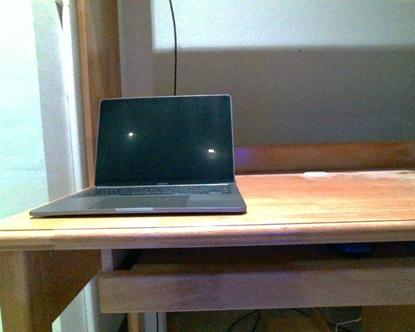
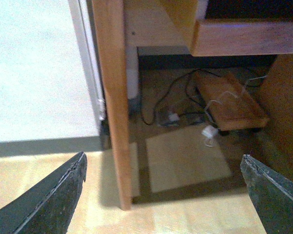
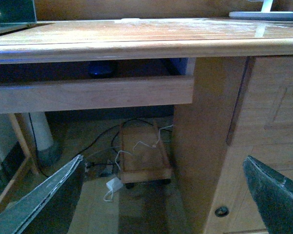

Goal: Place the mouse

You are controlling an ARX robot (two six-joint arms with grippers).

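Lying in tray [image 3: 88, 92] under desktop [image 3: 136, 34], mouse [image 3: 100, 68], well apart from right claw [image 3: 162, 160] and left claw [image 2: 162, 157], both spread open.

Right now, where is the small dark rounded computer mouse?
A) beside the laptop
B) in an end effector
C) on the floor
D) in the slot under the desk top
D: the small dark rounded mouse lies in the shadowed slot beneath the light wooden desk top.
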